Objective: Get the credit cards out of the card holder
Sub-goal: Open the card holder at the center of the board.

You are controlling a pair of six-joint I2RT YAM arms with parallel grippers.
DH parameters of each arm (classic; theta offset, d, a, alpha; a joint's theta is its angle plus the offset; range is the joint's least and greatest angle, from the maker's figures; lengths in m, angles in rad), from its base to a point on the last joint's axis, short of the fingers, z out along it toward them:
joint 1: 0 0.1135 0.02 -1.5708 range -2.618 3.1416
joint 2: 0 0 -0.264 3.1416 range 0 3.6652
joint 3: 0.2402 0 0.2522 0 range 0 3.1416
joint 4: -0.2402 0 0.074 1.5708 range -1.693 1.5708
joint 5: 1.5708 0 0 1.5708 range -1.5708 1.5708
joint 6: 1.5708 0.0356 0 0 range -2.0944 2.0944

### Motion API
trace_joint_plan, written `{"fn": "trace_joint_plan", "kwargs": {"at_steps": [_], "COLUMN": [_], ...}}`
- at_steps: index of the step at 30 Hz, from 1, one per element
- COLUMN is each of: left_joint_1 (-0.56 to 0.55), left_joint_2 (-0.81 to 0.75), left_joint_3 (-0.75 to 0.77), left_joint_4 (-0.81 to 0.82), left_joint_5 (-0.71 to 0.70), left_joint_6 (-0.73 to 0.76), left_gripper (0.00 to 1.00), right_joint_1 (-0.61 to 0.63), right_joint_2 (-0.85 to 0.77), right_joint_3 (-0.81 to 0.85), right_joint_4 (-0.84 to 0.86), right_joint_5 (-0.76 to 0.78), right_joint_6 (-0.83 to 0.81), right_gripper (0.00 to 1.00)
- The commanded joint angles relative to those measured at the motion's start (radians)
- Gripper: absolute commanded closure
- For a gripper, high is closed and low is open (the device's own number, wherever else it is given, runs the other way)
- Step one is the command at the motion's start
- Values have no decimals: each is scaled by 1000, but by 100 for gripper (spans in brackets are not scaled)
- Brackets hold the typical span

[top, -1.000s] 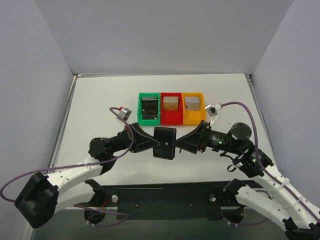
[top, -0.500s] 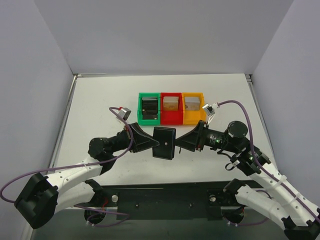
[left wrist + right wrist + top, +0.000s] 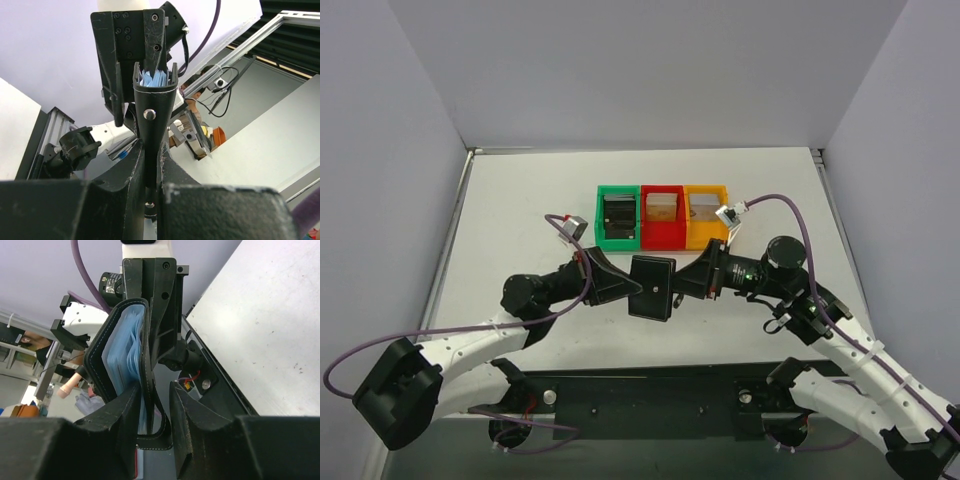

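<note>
The card holder [image 3: 652, 287], a small black wallet, hangs above the table between both arms. My left gripper [image 3: 632, 288] is shut on its left edge; in the left wrist view the two jaws press the black spine [image 3: 154, 107]. Light blue leaves [image 3: 152, 79] show between the covers, and I cannot tell credit cards from pockets among them. My right gripper [image 3: 678, 288] is at the holder's right edge. In the right wrist view its jaws [image 3: 154, 392] straddle one black cover and the snap strap [image 3: 160, 435], with a gap left on the strap side. The blue leaves [image 3: 122, 347] fan out just beyond.
Three bins stand in a row behind the arms: green [image 3: 618, 188] with a black stack, red [image 3: 662, 187] with a tan stack, yellow [image 3: 706, 187] with a grey stack. White walls close in the table on three sides.
My right gripper has slid left onto the holder's right edge and its jaws have narrowed around the cover. The left gripper and the holder have stayed put.
</note>
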Motion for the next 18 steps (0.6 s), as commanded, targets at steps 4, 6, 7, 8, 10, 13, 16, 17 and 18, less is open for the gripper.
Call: {"fn": "trace_joint_plan", "kwargs": {"at_steps": [4,6,7,8,10,13,16,17,18], "left_joint_1": [-9,-6,-3,1,4,9,11,11,9], "left_joint_2": [-10,-25,-29,-41,-58,-75,-90,-99,-101], "left_joint_3": [31,38,46,48,60,77,95,98,107], "left_joint_4": [22,-29,-64,-89,-168,-245,-355,-377,-435], "left_joint_5": [18,21,21,21,20,15,-12,-23,-40], "left_joint_6": [26,46,64,75,101,144,184,207,223], "left_gripper": [57,38,31,29,23,19,17,15,14], "right_joint_1": [-2,-4,-4,-4,-4,-2,9,12,25], "right_joint_2": [-2,-3,-2,1,18,49,93,110,116], "right_joint_3": [41,56,71,79,116,195,306,321,352], "right_joint_4": [13,-22,-62,-85,-180,-327,-525,-553,-600], "right_joint_5": [-27,-22,-12,-7,20,63,180,200,246], "right_joint_6": [-31,-52,-63,-84,-130,-207,-285,-314,-327], "right_gripper": [88,94,96,100,100,100,100,100,100]}}
